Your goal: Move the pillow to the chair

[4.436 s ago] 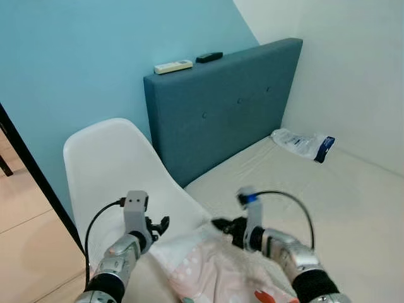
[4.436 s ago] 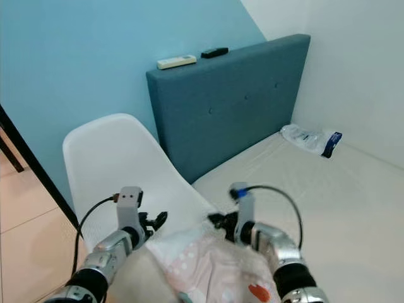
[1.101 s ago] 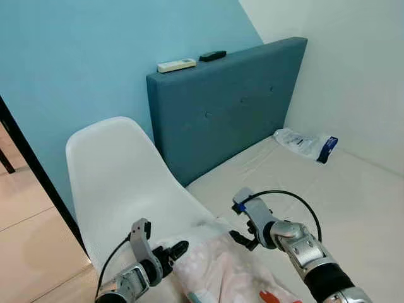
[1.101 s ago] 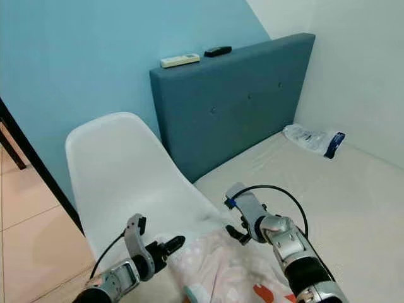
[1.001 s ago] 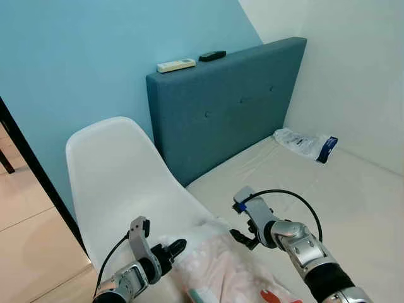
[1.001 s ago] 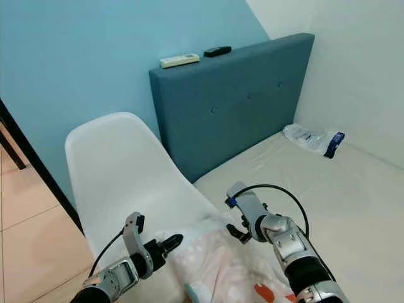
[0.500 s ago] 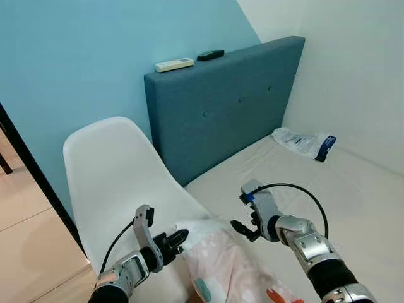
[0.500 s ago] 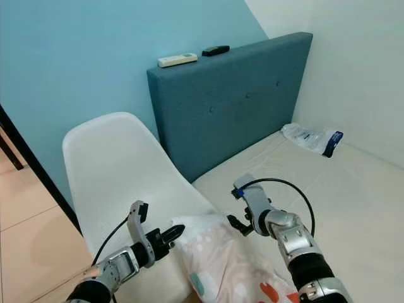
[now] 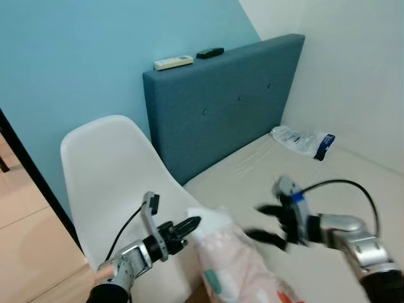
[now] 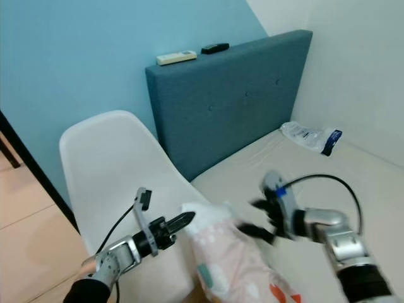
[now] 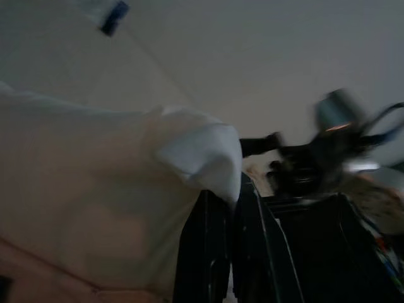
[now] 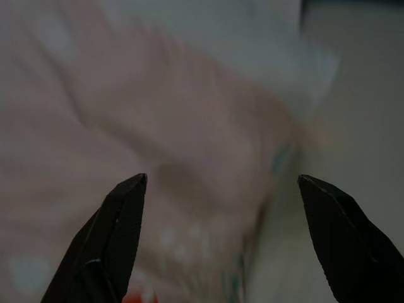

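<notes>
Pillow, pale pink with coloured spots and a white corner, lay across the near edge of the bed, its white corner reaching toward the seat of the white chair. The chair stood between the bed and the blue wall, just beside the grey-blue headboard.

Left end effector sat low over the chair seat, fingers pressed together on the pillow's white corner; the left wrist view showed the cloth pinched between the two black fingers.

Right end effector was over the bed just beside the pillow, blurred, fingers spread and apart from the fabric. In the right wrist view the two fingertips stood wide, with pink cloth beyond them.

On top of the headboard: a white remote and a dark remote, near each other. A clear plastic packet with a blue end lay on the bed near the far wall.
</notes>
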`<state>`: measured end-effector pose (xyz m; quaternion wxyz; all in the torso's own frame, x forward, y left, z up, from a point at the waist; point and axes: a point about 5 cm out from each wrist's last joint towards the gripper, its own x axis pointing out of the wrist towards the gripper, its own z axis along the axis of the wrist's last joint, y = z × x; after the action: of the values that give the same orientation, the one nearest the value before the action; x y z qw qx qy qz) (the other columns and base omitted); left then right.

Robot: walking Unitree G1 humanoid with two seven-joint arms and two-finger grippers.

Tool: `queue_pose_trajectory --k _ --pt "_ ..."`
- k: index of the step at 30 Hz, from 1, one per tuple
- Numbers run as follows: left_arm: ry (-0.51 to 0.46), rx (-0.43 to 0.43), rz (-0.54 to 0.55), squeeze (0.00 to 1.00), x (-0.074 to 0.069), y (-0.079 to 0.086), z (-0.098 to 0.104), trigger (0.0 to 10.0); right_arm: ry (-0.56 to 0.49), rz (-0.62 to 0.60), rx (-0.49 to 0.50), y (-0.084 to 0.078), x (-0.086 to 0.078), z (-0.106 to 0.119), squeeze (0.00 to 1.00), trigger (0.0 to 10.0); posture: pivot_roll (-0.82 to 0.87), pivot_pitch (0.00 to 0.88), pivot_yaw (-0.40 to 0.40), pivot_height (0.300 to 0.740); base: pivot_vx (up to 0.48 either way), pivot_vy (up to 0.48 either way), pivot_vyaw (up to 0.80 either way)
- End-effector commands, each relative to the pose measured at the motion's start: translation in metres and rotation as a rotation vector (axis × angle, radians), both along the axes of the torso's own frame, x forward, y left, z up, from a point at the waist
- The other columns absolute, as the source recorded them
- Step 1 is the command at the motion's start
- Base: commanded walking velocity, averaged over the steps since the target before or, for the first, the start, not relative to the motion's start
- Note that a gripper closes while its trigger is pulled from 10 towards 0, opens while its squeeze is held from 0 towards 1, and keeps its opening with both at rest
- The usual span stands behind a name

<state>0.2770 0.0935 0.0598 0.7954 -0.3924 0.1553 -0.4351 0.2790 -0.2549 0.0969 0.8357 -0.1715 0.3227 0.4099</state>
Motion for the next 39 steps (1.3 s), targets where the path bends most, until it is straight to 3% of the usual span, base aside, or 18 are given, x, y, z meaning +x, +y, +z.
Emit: queue_pose_trajectory --k 1,6,10,11,12,15,16,17,18,19,23,26,30,34,35,36,39 --pt "-0.091 -0.07 -0.042 0.0 -0.001 -0.002 0.019 0.0 -0.029 0.02 -0.063 -0.004 0.002 0.004 0.0 10.0 0.0 0.0 -0.024 0.74 0.0 0.0 0.0" --pt "-0.114 -0.093 -0.068 0.0 -0.006 -0.002 0.027 0.0 -0.102 0.029 -0.112 -0.011 0.003 0.02 0.0 10.0 0.0 0.0 -0.018 0.74 0.0 0.0 0.0" --pt "-0.112 -0.093 -0.071 0.0 -0.008 0.0 0.028 0.0 -0.126 0.106 -0.201 -0.004 0.001 0.014 0.0 10.0 -0.01 0.0 -0.014 0.74 0.0 0.0 0.0" --pt "-0.111 -0.096 -0.074 0.0 -0.009 0.0 0.029 0.0 -0.113 0.193 -0.273 0.006 -0.005 -0.002 0.0 10.0 -0.01 0.0 -0.012 0.74 0.0 0.0 0.0" --pt "-0.111 -0.096 -0.074 0.0 -0.009 0.0 0.029 0.0 -0.113 0.193 -0.273 0.006 -0.005 -0.002 0.0 10.0 -0.01 0.0 -0.012 0.74 0.0 0.0 0.0" --pt "-0.113 -0.098 -0.086 0.0 -0.011 0.0 0.033 0.0 -0.063 0.365 -0.278 0.036 -0.023 -0.031 0.0 10.0 -0.01 0.0 -0.007 0.74 0.0 0.0 0.0" --pt "-0.113 -0.098 -0.086 0.0 -0.011 0.0 0.033 0.0 -0.063 0.365 -0.278 0.036 -0.023 -0.031 0.0 10.0 -0.01 0.0 -0.007 0.74 0.0 0.0 0.0" --pt "-0.115 -0.1 -0.089 0.0 -0.011 0.0 0.034 0.0 -0.05 0.404 -0.24 0.046 -0.029 -0.035 0.0 10.0 -0.01 0.0 -0.005 0.74 0.0 0.0 0.0" --pt "-0.115 -0.1 -0.089 0.0 -0.011 0.0 0.034 0.0 -0.05 0.404 -0.24 0.046 -0.029 -0.035 0.0 10.0 -0.01 0.0 -0.005 0.74 0.0 0.0 0.0" --pt "-0.123 -0.107 -0.095 0.0 -0.011 0.0 0.038 0.0 -0.058 0.451 -0.138 0.066 -0.034 -0.033 0.0 10.0 -0.01 0.0 -0.002 0.74 0.0 0.0 0.0" --pt "-0.126 -0.11 -0.097 0.0 -0.011 0.0 0.039 0.0 -0.073 0.454 -0.099 0.072 -0.034 -0.031 0.0 10.0 -0.01 0.0 -0.002 0.74 0.0 0.0 0.0" --pt "-0.131 -0.118 -0.099 0.0 -0.011 0.0 0.042 0.0 -0.147 0.419 -0.084 0.081 -0.023 -0.027 0.0 10.0 -0.01 0.0 -0.001 0.74 0.0 0.0 0.0" --pt "-0.141 -0.132 -0.099 0.0 -0.011 -0.001 0.046 0.0 -0.325 0.237 -0.095 0.101 0.005 -0.027 0.0 10.0 -0.01 0.0 -0.003 0.74 0.0 0.0 0.0" --pt "-0.144 -0.138 -0.099 0.0 -0.011 -0.002 0.047 0.0 -0.357 0.18 -0.068 0.111 0.01 -0.027 0.0 10.0 -0.01 0.0 -0.005 0.74 0.0 0.0 0.0" --pt "-0.144 -0.14 -0.099 0.0 -0.011 -0.002 0.048 0.0 -0.37 0.154 -0.048 0.115 0.011 -0.026 0.0 4.1 -0.01 0.0 -0.005 0.74 0.0 0.0 0.0" --pt "-0.145 -0.143 -0.099 0.0 -0.012 -0.002 0.048 0.0 -0.384 0.127 -0.016 0.121 0.013 -0.024 0.0 0.0 -0.01 0.0 -0.005 0.74 0.0 0.0 0.0" --pt "-0.146 -0.147 -0.099 0.0 -0.012 -0.002 0.049 0.0 -0.412 0.076 0.043 0.129 0.017 -0.021 0.0 0.0 -0.01 0.0 -0.004 0.74 0.0 0.0 0.0"
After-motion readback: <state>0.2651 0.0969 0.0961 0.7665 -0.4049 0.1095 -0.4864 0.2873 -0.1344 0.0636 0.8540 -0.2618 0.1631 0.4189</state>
